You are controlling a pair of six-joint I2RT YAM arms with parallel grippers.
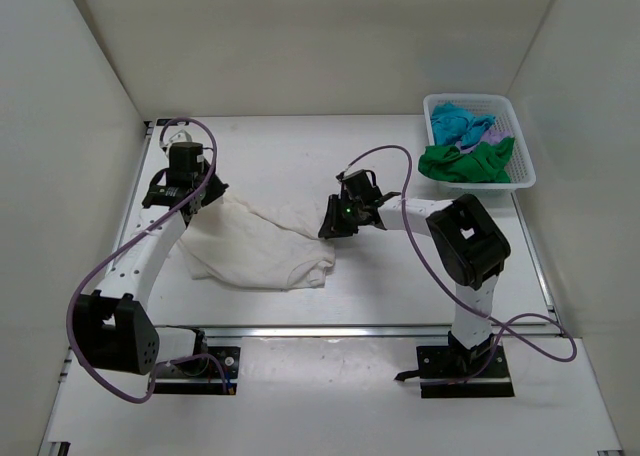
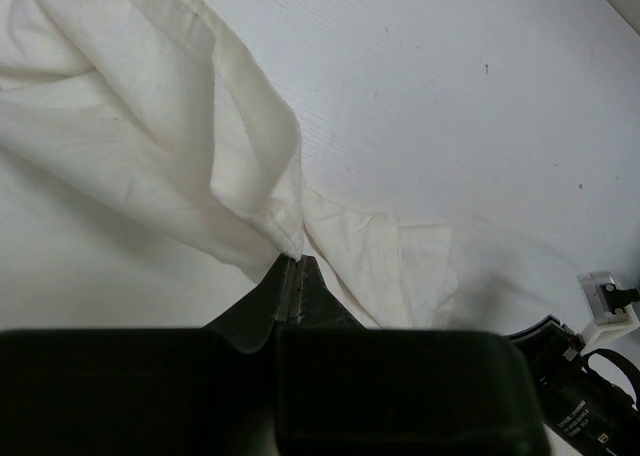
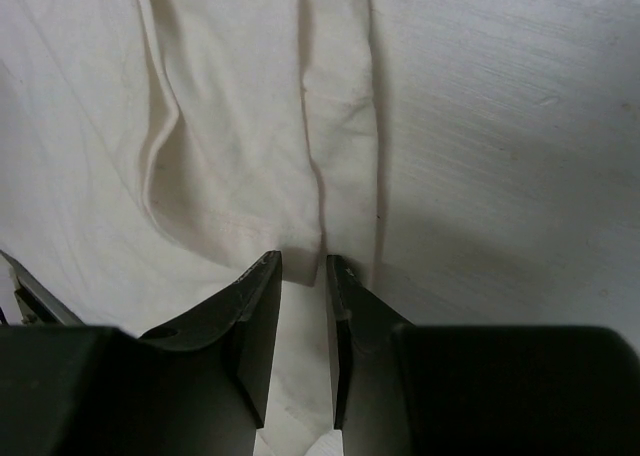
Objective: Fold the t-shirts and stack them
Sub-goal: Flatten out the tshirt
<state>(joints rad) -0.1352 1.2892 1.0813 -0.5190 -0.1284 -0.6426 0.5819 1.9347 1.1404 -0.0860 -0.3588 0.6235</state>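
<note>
On the surface point(image 1: 390, 296), between the two arms, the cream-white t-shirt point(image 1: 262, 248) lies partly spread and heavily wrinkled. Left end effector point(image 2: 297, 261): clenched on the shirt's far left corner, with a bunched ridge of cloth running out from its closed tips. Right end effector point(image 3: 303, 261): jaws parted by a narrow gap over the shirt's right end, where a folded hem edge lies flat; nothing appears pinched. Judged step: spreading the shirt flat before its first fold. To do this well, the right side should take hold at the very edge of the hem. Both arms should then draw apart evenly, low over the surface, until the creases clear without bunching the body cloth. The thin, limp fabric will likely slump once released. At the far right, the white basket point(image 1: 522, 176) holds the green t-shirt point(image 1: 465, 163), turquoise t-shirt point(image 1: 452, 121) and lilac t-shirt point(image 1: 490, 131), all crumpled and unfolded.
</note>
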